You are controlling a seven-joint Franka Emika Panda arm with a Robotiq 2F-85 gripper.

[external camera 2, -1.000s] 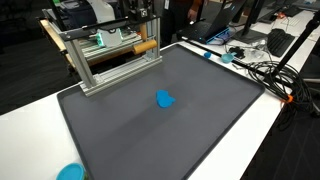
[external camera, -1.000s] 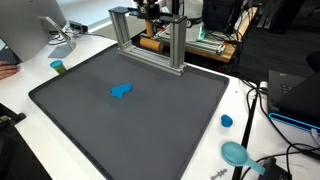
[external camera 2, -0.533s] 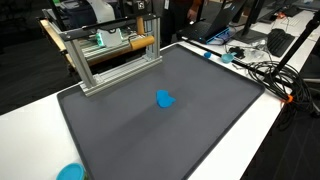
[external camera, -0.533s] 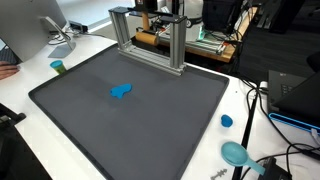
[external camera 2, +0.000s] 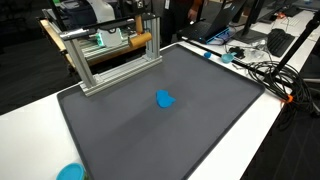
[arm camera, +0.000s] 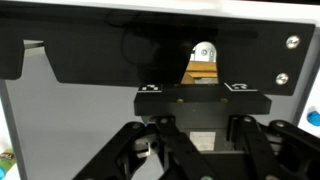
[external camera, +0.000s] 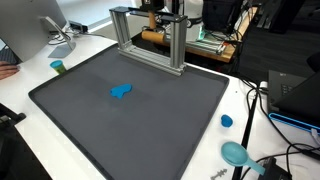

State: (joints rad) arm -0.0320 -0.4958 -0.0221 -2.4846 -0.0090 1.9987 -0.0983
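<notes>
While the black Robotiq gripper (external camera: 153, 26) hangs just behind the silver aluminium frame (external camera: 182, 50), its fingers are clamped on a round wooden rod (external camera: 152, 36) — crosswise behind the frame; a small blue plastic piece (external camera: 121, 91) lies well in front of the frame.

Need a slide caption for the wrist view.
Gripper holding a wooden piece in front of a black panel.

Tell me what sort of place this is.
Probably a robotics lab or workshop: a white bench carrying a dark mat, an aluminium frame rig, and loose cables among electronics at the edges.
</notes>
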